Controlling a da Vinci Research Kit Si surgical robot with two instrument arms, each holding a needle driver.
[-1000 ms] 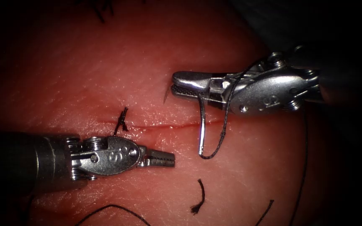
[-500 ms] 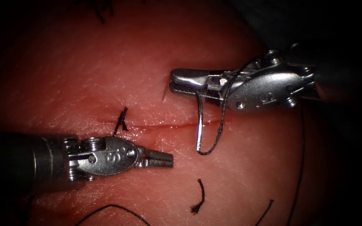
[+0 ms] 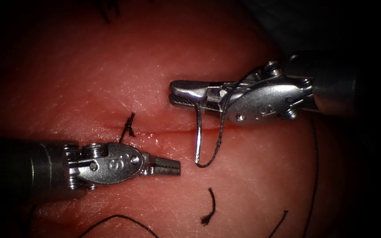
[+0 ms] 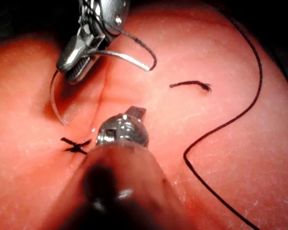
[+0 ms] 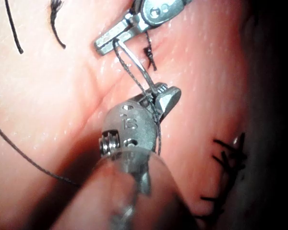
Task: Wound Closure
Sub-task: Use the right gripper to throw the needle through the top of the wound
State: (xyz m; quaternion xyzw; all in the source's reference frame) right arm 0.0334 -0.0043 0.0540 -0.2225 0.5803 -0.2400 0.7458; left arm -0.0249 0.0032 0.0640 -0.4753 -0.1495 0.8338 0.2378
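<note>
Endoscope view: the needle hangs clear of the tissue, crossing the cut, with the right tool clamped on its shaft and carrying it leftward since a second ago, the thread trailing from its lower end. The left tool, jaws together and empty, waits below the cut near the finished stitch. Judging by this, the needle is being brought to the left tool for a handover, which calls for setting its thread end squarely between the left jaws.

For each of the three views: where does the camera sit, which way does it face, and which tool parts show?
Endoscope: above and in front of the cut; left tool holds nothing, right tool holds the needle out of the tissue.
Left wrist: along its shaft at its own tool.
Right wrist: along its shaft at its own tool.
Shared: needle, thread, knotted stitch.
</note>
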